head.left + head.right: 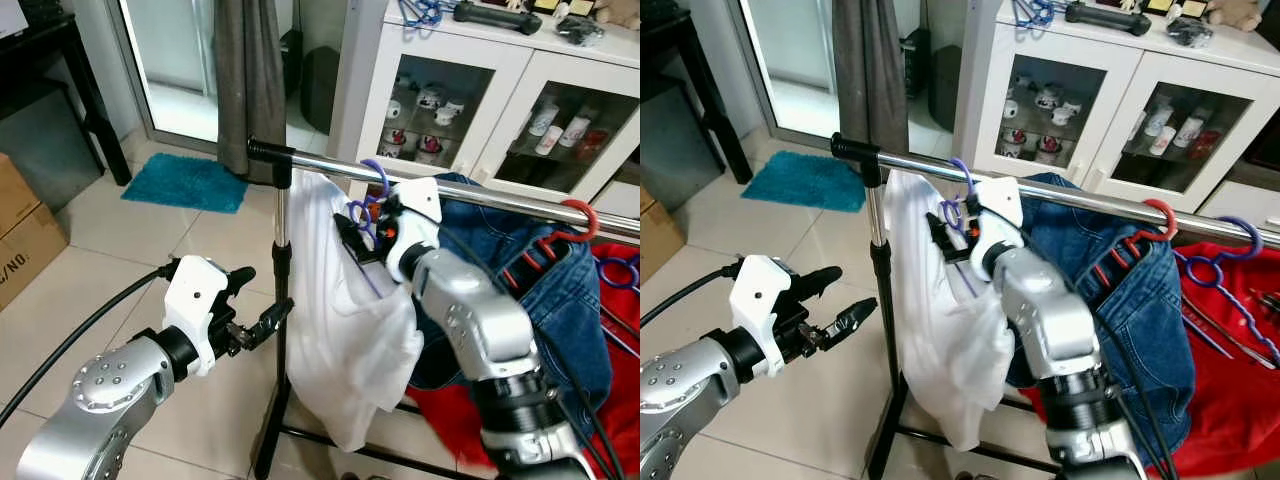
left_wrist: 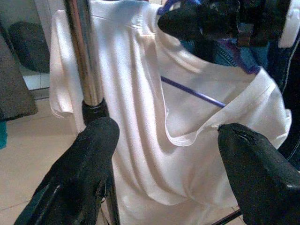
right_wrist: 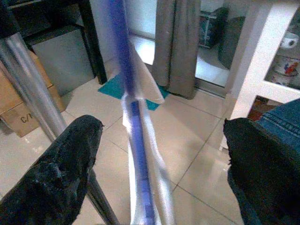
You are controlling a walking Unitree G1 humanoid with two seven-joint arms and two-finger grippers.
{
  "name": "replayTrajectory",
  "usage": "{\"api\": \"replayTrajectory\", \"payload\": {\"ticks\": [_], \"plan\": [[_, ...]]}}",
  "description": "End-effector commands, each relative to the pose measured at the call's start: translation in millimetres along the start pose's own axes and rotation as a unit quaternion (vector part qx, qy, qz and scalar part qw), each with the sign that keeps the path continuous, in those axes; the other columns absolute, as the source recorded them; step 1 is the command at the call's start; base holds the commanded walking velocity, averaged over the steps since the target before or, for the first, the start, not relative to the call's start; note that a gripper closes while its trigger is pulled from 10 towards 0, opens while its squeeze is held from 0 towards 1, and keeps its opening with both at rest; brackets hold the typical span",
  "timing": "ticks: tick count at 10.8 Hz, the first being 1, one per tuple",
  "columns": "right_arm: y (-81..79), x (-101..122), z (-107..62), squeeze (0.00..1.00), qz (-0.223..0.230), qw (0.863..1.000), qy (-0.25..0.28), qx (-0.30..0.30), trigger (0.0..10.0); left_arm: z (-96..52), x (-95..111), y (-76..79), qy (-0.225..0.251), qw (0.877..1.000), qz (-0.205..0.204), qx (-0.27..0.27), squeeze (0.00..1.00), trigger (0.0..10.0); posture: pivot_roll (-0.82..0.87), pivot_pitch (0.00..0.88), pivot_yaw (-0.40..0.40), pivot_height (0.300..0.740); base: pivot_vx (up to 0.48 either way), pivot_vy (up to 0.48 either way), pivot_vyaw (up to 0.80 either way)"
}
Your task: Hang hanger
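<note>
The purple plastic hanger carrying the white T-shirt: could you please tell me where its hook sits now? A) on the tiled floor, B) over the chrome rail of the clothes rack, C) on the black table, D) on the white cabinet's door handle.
B: the purple plastic hanger's hook curls over the chrome rail, with the white T-shirt hanging below it, beside the right gripper.

Your shirt [image 1: 345, 310] hangs on the rail [image 1: 330, 162] beside the upright pole [image 1: 278, 300]; jeans [image 1: 560, 290] hang right, cabinet [image 1: 470, 90] behind.
</note>
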State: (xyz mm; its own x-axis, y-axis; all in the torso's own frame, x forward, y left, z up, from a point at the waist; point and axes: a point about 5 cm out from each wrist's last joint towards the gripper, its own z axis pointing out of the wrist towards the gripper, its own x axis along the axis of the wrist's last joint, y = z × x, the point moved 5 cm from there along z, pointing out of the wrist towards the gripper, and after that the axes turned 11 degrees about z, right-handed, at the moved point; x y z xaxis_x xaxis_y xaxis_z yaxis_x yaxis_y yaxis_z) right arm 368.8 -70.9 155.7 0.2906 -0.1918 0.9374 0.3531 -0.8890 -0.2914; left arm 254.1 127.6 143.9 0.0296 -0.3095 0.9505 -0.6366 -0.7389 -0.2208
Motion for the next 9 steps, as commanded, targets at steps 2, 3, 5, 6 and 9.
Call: {"api": "replayTrajectory", "payload": {"ticks": [2, 3, 5, 6, 9], "plan": [[7.8, 5, 0.1, 0.00, 0.015, 1.000, -0.005, -0.013, 0.0, 0.4, 2, 8.8, 0.003, 1.000, -0.001, -0.026, 0.00, 10.0, 0.17, 0.010, -0.077, 0.740, 0.000, 0.000, 0.00], [5.2, 9, -0.4, 0.00, 0.017, 1.000, -0.002, 0.001, 0.0, 1.0, 1, 9.7, 0.003, 1.000, -0.001, -0.030, 0.00, 10.0, 0.16, 0.005, -0.077, 0.740, 0.000, 0.000, 0.00], [2.0, 3, -0.7, 0.00, 0.010, 1.000, -0.025, 0.013, 0.0, 1.9, -1, 10.7, 0.000, 1.000, -0.001, -0.031, 0.00, 10.0, 0.16, 0.007, -0.078, 0.740, 0.000, 0.000, 0.00], [0.6, -4, 0.6, 0.00, 0.011, 0.999, -0.041, 0.016, 0.0, 2.6, -3, 10.0, -0.005, 1.000, 0.002, -0.027, 0.00, 10.0, 0.16, 0.008, -0.079, 0.740, 0.000, 0.000, 0.00], [5.5, -9, 6.6, 0.00, 0.020, 0.998, -0.052, -0.002, 0.0, 3.1, -7, 5.4, -0.022, 1.000, 0.004, -0.008, 0.00, 10.0, 0.17, 0.009, -0.079, 0.740, 0.000, 0.000, 0.00]]}}
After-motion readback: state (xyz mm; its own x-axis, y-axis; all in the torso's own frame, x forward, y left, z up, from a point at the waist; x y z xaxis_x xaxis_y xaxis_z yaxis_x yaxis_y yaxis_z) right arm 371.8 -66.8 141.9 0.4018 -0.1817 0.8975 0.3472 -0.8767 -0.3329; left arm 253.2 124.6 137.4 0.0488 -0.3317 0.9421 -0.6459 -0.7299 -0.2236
